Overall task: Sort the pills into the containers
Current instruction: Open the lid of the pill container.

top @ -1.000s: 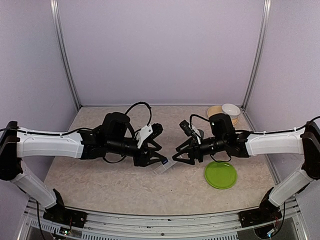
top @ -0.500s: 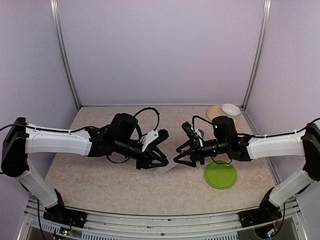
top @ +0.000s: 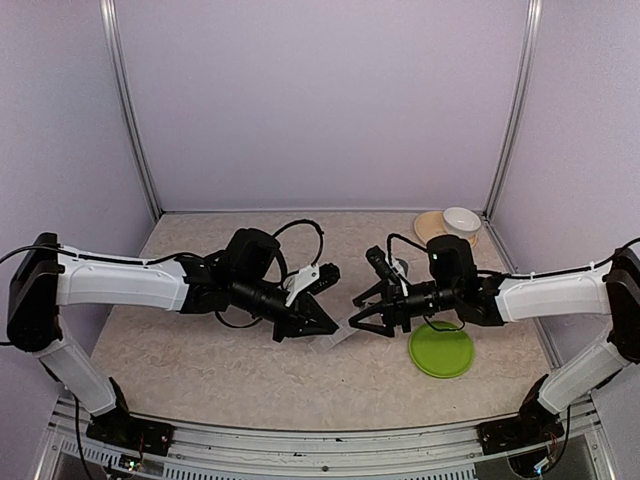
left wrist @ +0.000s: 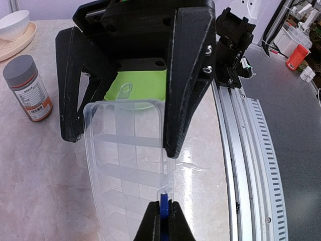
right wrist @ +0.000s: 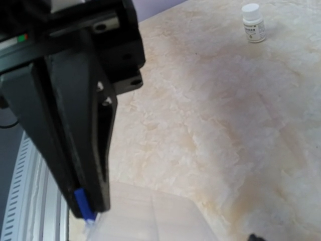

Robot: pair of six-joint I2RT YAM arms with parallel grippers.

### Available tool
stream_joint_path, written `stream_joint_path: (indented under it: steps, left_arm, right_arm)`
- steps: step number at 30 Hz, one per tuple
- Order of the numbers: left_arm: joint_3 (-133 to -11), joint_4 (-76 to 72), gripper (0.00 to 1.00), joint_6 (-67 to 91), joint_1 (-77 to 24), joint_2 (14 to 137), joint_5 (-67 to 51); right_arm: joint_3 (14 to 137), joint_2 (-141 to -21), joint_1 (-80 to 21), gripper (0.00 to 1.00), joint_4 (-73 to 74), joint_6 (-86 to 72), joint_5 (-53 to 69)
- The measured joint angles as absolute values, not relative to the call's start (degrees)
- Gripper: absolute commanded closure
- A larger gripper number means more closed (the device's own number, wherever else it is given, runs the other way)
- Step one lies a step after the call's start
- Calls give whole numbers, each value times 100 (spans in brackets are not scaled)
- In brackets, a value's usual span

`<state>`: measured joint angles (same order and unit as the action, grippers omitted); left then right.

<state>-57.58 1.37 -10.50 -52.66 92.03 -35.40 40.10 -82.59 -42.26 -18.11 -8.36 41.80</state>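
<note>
- Two claws face each other over the middle of the desk [top: 200,370], somewhat nearer its near edge, with the clear pill box [left wrist: 125,165] between them.
- Left claw [left wrist: 163,221] is pressed together on the box's edge — a blue strip shows between its tips.
- Right claw [top: 365,322] is spread wide, its fingers on either side of the box's other end; contact cannot be told.
- Green plate [top: 441,350] lies near the box, toward the right edge.
- White bowl [top: 461,218] sits in the far right corner — a capped pill bottle [left wrist: 27,88] stands apart from it.
</note>
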Motion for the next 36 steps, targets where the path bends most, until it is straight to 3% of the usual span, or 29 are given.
stream_joint_path:
  steps: [7,18,36]
  left_arm:
    - [-5758,130,100,-1050,-5245,9262,-3667]
    - [-5758,78,100,-967,-5242,9268,-3393]
    - [-5728,244,100,-843,-5240,9264,-2108]
  right_arm:
    - [3946,-8259,-4226,42,-1879,-836,4182]
    - [3944,-8287,-4226,21,-1914,-829,4060]
    - [4320,-9021,-4226,5,-1859,-692,3691]
